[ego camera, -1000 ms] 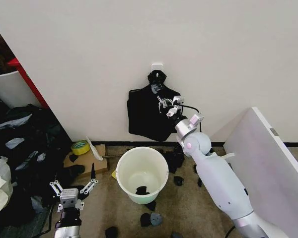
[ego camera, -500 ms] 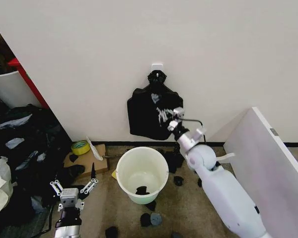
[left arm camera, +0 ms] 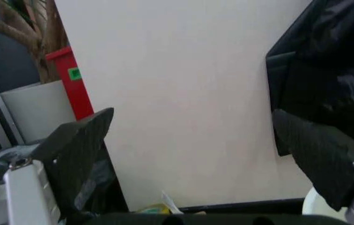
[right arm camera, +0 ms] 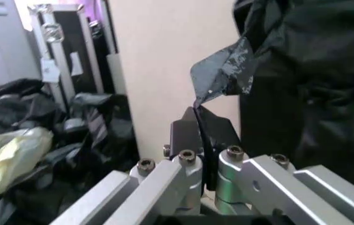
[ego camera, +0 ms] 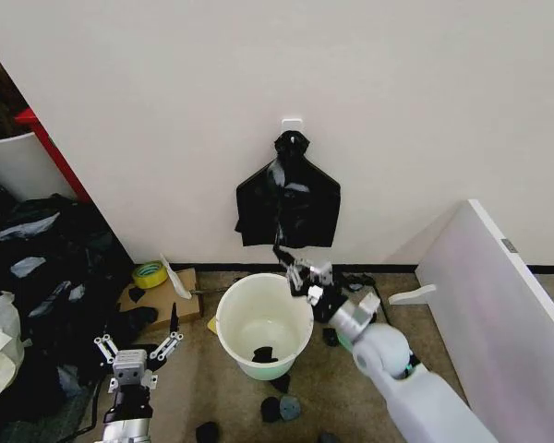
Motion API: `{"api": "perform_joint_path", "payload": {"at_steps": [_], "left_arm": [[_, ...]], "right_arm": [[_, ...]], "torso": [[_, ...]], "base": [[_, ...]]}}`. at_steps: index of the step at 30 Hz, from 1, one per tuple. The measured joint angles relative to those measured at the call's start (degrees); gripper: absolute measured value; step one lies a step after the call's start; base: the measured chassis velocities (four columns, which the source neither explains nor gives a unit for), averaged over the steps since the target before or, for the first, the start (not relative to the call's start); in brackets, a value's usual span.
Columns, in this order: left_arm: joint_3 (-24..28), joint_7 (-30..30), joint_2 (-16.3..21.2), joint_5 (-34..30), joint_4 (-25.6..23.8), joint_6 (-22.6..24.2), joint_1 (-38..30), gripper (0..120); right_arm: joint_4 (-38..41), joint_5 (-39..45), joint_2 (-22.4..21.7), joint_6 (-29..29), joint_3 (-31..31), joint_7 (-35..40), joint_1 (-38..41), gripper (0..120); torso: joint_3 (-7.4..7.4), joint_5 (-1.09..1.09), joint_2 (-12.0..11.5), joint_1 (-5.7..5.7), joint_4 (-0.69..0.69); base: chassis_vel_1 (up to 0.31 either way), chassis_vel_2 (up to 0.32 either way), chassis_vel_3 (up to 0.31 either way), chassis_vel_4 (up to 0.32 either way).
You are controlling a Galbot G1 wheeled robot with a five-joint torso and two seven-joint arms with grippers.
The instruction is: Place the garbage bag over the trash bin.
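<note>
The trash bin (ego camera: 225, 305), a round white bucket with a pale green base, stands on the floor below the wall hook. My right gripper (ego camera: 296, 270) hovers at its far rim, shut on a thin strip of the black garbage bag (ego camera: 279, 242). That strip stretches up to the black bundle on the wall. In the right wrist view the fingers (right arm camera: 183, 136) pinch the crinkled black sheet (right arm camera: 224, 82), which rises from them. My left gripper (ego camera: 135, 354) waits low on the left of the bin, open and holding nothing, its two pads spread wide in the left wrist view (left arm camera: 195, 140).
A fan-shaped black bundle (ego camera: 291, 198) hangs from a wall hook. A heap of dark bags (ego camera: 46, 268) fills the left. A yellow tape roll (ego camera: 150, 274) and cardboard (ego camera: 171, 297) lie by the bin. A white panel (ego camera: 499, 305) leans at right. Black scraps (ego camera: 282, 406) dot the floor.
My right gripper has dropped from the hanging bundle down to the bin's far rim, drawing a black strip out with it. The left arm has stayed still.
</note>
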Motion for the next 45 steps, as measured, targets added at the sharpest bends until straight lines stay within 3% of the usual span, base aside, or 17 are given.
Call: {"api": "perform_joint_path", "payload": {"at_steps": [15,45], "left_arm": [[1.01,0.04,0.45,-0.05,-0.05,-0.1,-0.02,100],[2.04,0.02,0.88,0.0,-0.09,-0.24,-0.18,100]], "right_arm": [[4.24,-9.93,-2.87,4.18,-1.05,-2.98,-13.51,0],[4.73,-21.17,-3.68,7.43,-0.67,-3.83,-17.18,0]], "torso": [[0.0,-0.01,0.0,0.0,0.0],[0.01,0.0,0.0,0.01,0.0]], "base": [[0.0,0.0,0.0,0.0],[0.0,0.0,0.0,0.0]]}}
